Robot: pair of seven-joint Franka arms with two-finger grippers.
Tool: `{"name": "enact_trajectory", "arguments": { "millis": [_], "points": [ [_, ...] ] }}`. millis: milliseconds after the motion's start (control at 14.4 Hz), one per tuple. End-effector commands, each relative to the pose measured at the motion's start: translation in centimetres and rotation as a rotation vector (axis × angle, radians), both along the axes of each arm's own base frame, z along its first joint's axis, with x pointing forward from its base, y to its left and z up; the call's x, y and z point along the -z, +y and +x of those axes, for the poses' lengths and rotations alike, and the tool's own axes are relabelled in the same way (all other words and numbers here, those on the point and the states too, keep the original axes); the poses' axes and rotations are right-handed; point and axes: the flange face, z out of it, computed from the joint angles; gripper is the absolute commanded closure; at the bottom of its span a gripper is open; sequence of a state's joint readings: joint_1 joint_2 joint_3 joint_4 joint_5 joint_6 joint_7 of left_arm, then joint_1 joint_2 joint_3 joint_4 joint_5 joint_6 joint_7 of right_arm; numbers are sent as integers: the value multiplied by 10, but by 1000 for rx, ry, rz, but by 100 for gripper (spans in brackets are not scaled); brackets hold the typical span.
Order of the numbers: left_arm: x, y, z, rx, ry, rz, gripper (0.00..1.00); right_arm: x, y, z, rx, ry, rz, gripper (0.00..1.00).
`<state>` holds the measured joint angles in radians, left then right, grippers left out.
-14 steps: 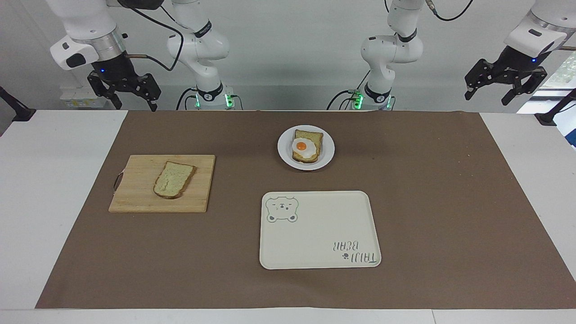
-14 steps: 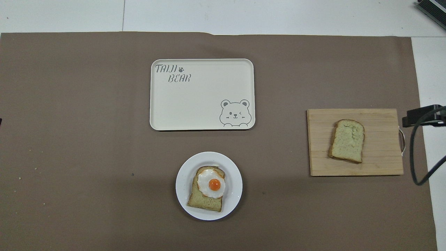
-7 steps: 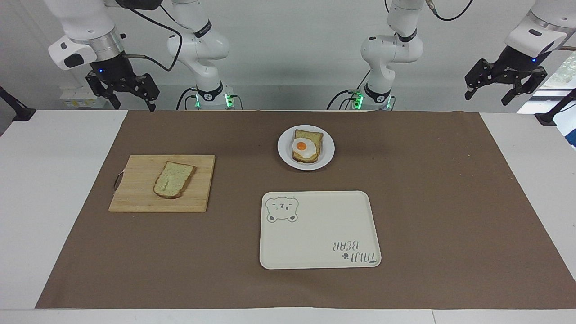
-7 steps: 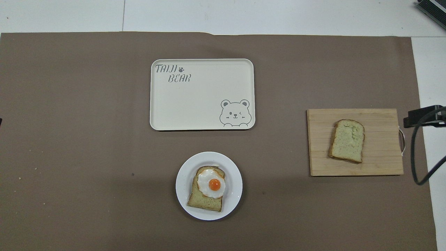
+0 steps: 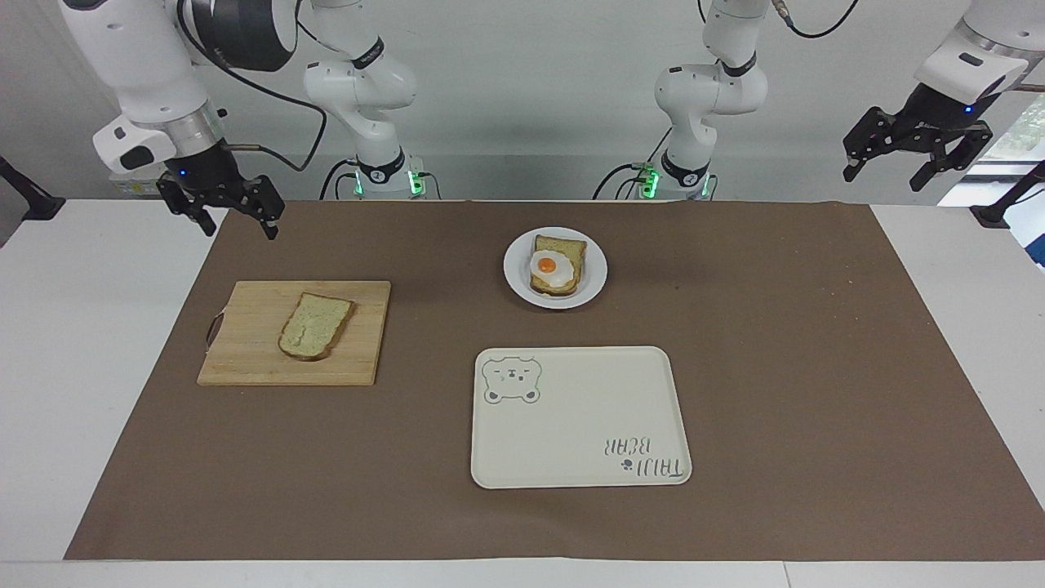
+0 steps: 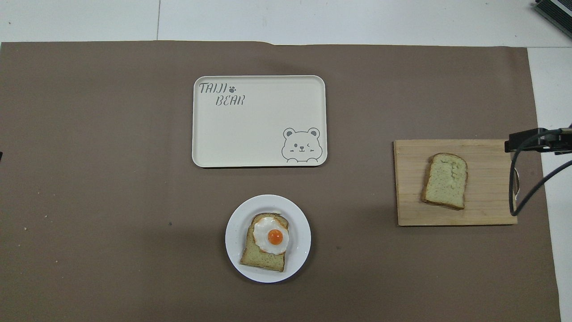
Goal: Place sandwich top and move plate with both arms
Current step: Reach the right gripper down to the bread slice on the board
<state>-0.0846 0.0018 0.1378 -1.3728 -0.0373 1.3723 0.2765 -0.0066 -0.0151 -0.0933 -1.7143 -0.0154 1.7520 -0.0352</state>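
The right gripper (image 5: 233, 219) hangs in the air over the edge of the brown mat (image 5: 775, 367) at the right arm's end of the bench (image 5: 73, 367), its fingers (image 5: 270, 229) spread wide and holding nothing. The sandwich top (image 5: 316, 326) lies flat on the wooden cutting board (image 5: 245, 359), below and forward of those fingers, well apart from them. To take it well, I judge the fingers should come over the slice, turn so they straddle its narrow width, and close gently on the crust edges; the bread looks soft and could crush or tear under a hard pinch. A lift straight up should keep it clear of the board.

The left gripper (image 5: 914, 155) waits high over the left arm's end of the bench, fingers open and empty. The plate (image 5: 514, 282) sits on the mat near the robots, far off to the side of both pairs of fingers, carrying the bread slice with a fried egg (image 5: 545, 265). The cream tray (image 5: 571, 457) with a bear drawing lies flat on the mat, farther from the robots than the plate. A plain pale wall stands past the arm bases
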Motion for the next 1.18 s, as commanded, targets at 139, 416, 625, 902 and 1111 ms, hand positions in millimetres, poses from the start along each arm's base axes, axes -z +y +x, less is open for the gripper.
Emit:
{"name": "enact_trajectory", "arguments": {
  "millis": [139, 416, 625, 902, 1111],
  "points": [
    [-2, 3, -6, -11, 6, 10, 0, 93, -26, 38, -21, 18, 27, 0],
    [-2, 3, -6, -11, 6, 10, 0, 153, -41, 31, -43, 13, 29, 0],
    [-2, 3, -6, -11, 6, 10, 0, 187, -59, 19, -56, 20, 28, 0],
    [-2, 3, -6, -11, 6, 10, 0, 217, -59, 17, 6, 23, 100, 0],
    [-2, 3, -6, -11, 6, 10, 0, 232, -59, 18, 11, 35, 109, 0]
  ]
}}
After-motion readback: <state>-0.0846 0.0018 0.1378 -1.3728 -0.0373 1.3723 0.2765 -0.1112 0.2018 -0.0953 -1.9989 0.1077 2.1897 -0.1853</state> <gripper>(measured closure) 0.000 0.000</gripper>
